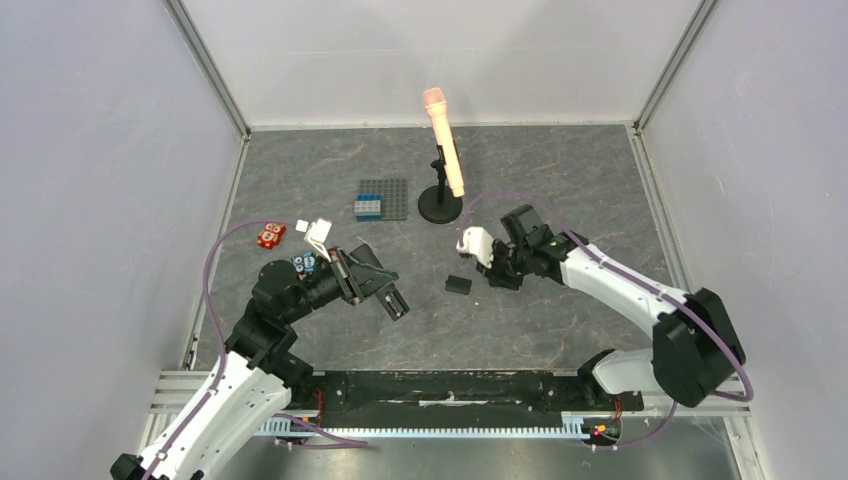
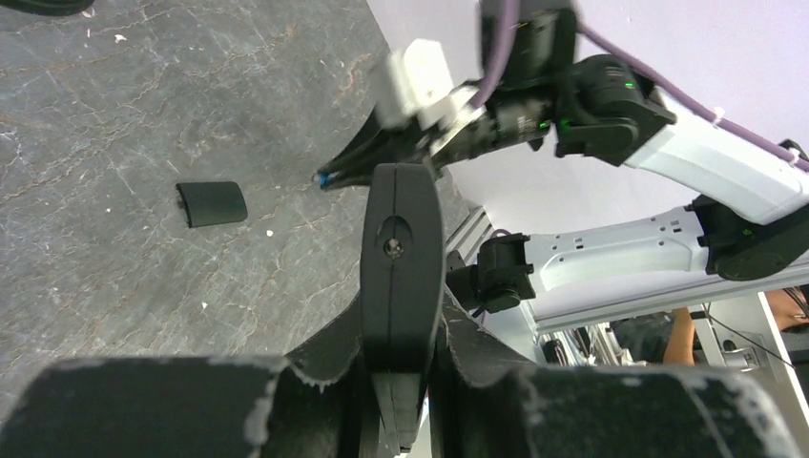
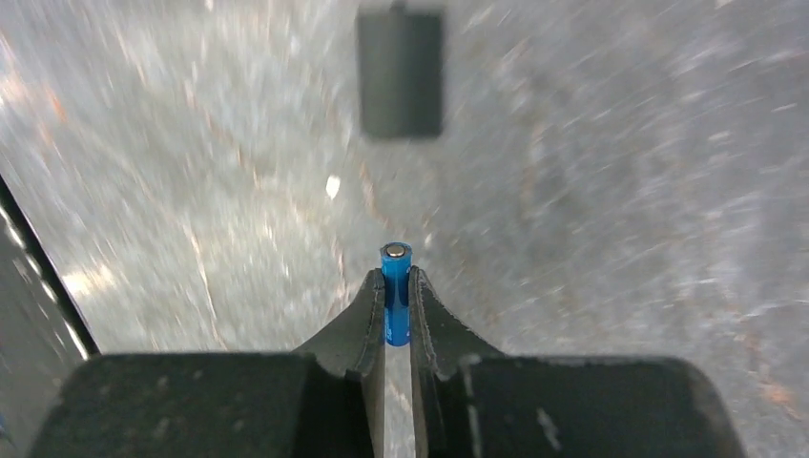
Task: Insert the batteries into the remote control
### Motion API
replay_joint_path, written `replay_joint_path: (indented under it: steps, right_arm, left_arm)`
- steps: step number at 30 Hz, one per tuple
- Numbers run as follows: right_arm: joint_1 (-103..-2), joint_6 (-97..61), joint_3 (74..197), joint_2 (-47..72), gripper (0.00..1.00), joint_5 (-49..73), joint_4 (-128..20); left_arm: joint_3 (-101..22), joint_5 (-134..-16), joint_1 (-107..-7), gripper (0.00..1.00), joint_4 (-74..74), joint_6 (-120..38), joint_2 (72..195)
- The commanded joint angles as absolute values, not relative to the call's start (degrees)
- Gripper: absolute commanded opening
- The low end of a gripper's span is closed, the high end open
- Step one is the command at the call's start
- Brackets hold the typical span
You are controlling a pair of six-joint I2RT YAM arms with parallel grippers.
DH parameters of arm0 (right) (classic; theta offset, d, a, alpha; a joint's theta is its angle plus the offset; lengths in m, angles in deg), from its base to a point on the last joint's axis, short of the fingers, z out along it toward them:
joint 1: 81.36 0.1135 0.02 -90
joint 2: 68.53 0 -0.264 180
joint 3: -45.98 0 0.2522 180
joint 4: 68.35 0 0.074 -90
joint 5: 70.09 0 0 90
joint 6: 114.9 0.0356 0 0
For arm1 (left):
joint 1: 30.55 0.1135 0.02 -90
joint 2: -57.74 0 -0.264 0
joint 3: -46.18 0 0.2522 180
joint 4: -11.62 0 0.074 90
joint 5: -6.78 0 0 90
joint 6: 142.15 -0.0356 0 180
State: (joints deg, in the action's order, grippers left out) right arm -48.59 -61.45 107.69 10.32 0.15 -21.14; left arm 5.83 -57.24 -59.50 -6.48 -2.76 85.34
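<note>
My left gripper (image 1: 372,280) is shut on the remote control (image 1: 394,304), a slim black bar held above the table. The left wrist view shows the remote (image 2: 401,277) edge-on between my fingers. My right gripper (image 1: 489,273) is shut on a small blue battery (image 3: 396,262), whose metal tip sticks out past the fingertips. In the left wrist view that battery's tip (image 2: 324,177) hangs just beyond the remote's far end. The remote's small black back cover (image 1: 458,285) lies flat on the table between the two grippers. It also shows in the left wrist view (image 2: 211,203) and the right wrist view (image 3: 401,72).
A peach microphone (image 1: 443,140) on a black stand (image 1: 440,210) is at the back centre. A grey baseplate (image 1: 390,195) with a blue brick (image 1: 368,208) lies left of it. A red piece (image 1: 271,236) lies at the far left. White walls close in the table.
</note>
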Motion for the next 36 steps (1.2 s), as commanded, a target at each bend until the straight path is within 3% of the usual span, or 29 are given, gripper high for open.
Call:
replay_joint_path:
  steps: [1, 11, 17, 27, 36]
  right_arm:
    - [-48.5, -40.2, 112.2, 3.4, 0.0, -3.6, -32.9]
    - [-44.9, -7.1, 113.9, -9.2, 0.0, -3.1, -35.7]
    - [-33.4, 9.4, 110.8, -14.3, 0.0, 11.7, -34.3]
    - [-12.5, 16.3, 119.9, -1.9, 0.0, 32.6, -20.6]
    - [-9.6, 16.3, 128.0, 7.6, 0.0, 38.6, -17.7]
  left_arm:
    - [6.7, -58.0, -59.2, 0.02, -3.7, -2.1, 85.9]
    - [11.9, -54.3, -59.3, 0.02, 9.4, 3.8, 93.8]
    - [16.5, -54.6, -60.4, 0.02, 22.5, 11.0, 102.5]
    - [20.2, -57.8, -65.0, 0.02, 40.9, 16.9, 115.5]
    - [21.4, -58.3, -65.2, 0.02, 40.5, 17.7, 114.4]
